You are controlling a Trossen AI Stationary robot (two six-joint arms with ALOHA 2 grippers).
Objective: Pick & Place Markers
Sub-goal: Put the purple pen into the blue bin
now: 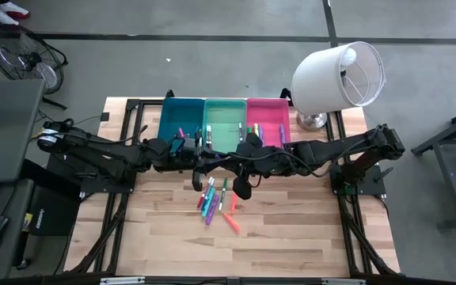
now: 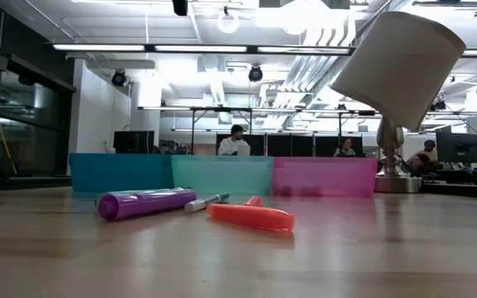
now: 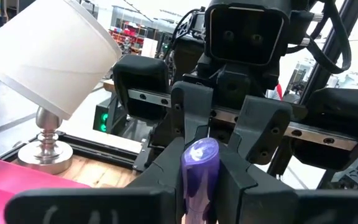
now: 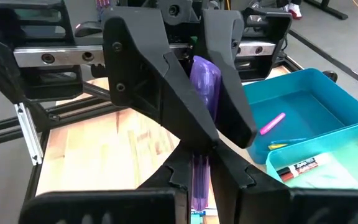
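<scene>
Both arms meet above the middle of the surface [image 1: 291,237], and the left jaws [image 3: 199,163] and right jaws [image 4: 202,163] face each other, both clamped on one purple marker [image 3: 199,163] between them. Just behind them stand the blue bin [image 1: 180,119], mint bin [image 1: 225,119] and pink bin [image 1: 267,115]. Loose markers [image 1: 212,202] lie below the jaws, with bare wood toward the near edge.

Pale wood table [image 1: 291,237], translucent plastic bins [image 2: 222,175], glossy purple marker [image 3: 201,163].
</scene>
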